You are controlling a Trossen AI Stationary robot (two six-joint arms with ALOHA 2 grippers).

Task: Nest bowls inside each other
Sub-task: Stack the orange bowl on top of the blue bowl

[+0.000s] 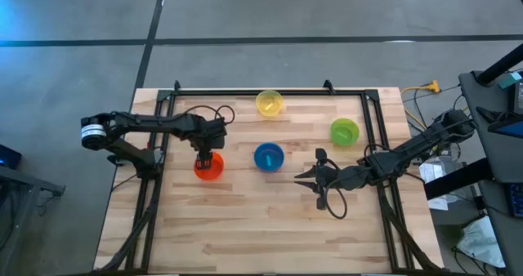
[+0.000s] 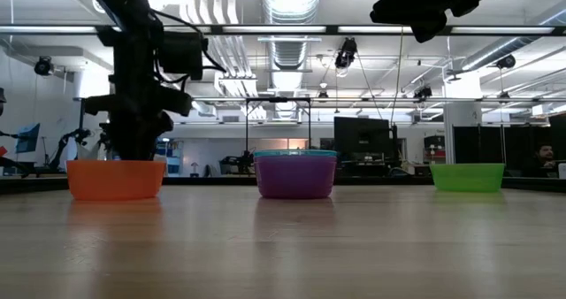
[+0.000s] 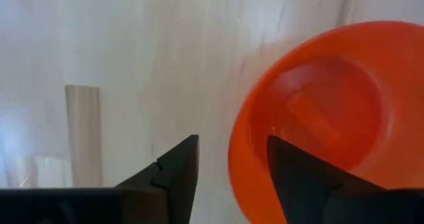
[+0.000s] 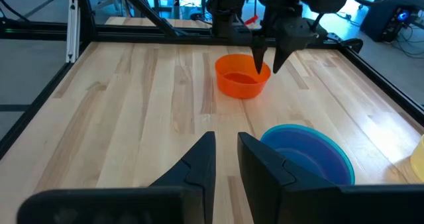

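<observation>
An orange bowl [image 1: 208,168] stands on its base on the wooden table, left of centre. My left gripper [image 3: 232,164] points down over it, open. One finger [image 3: 179,168] is outside the bowl's rim [image 3: 233,151] and the other finger [image 3: 298,174] is inside; no touch shows. At the table's middle a teal-blue bowl [image 1: 268,157] sits inside a purple bowl [image 2: 295,179]. A yellow bowl [image 1: 270,103] stands at the far side and a green bowl [image 1: 344,131] at the right. My right gripper [image 4: 225,154] hovers right of the blue bowl, narrowly open and holding nothing.
A black metal frame [image 1: 270,91] runs along the table's far edge and down both sides. Bare wood [image 1: 261,227] fills the near half of the table. Cables and equipment [image 1: 482,121] lie off the right edge.
</observation>
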